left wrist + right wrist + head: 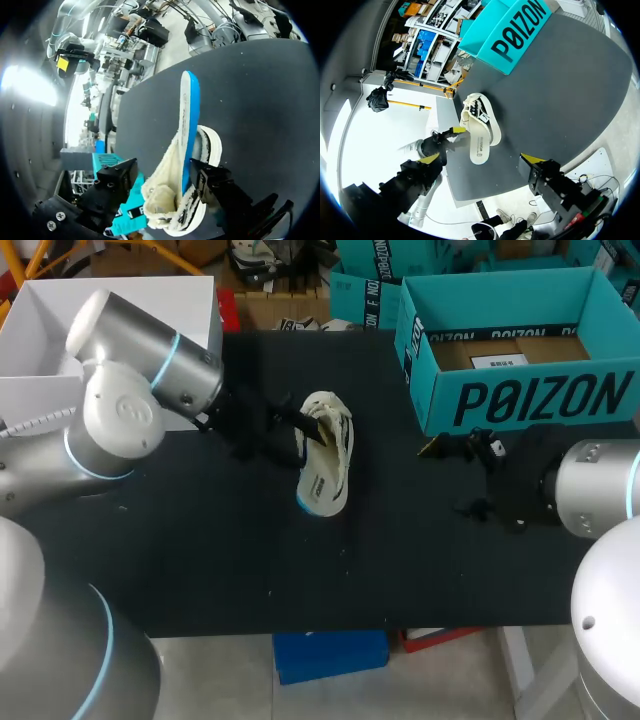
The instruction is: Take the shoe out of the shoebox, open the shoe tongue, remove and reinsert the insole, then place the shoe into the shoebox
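Table: the black table (210, 560) carried it all.
R claw: the right gripper (481, 160) hung over the table's right side, tips spread wide w/ nothing btwn them, well apart from the shoe. Prob. parked there, free to come in for the tongue or insole.
Shoe: the cream shoe (328, 460) was out of its box, lying near mid-table, laced end toward the far side.
L claw: the left gripper (167, 182) was at the shoe's laced end, fingers apart. It looked like it was working at the insole.
Blue strip: a blue strip (190, 125) ran along the shoe; sole or insole, couldn't tell.
Shoebox: the teal shoebox (540, 400) stood open at far right w/ no shoe inside, prob. left ready for the last step.
Stage: take-out done; insole work under way.
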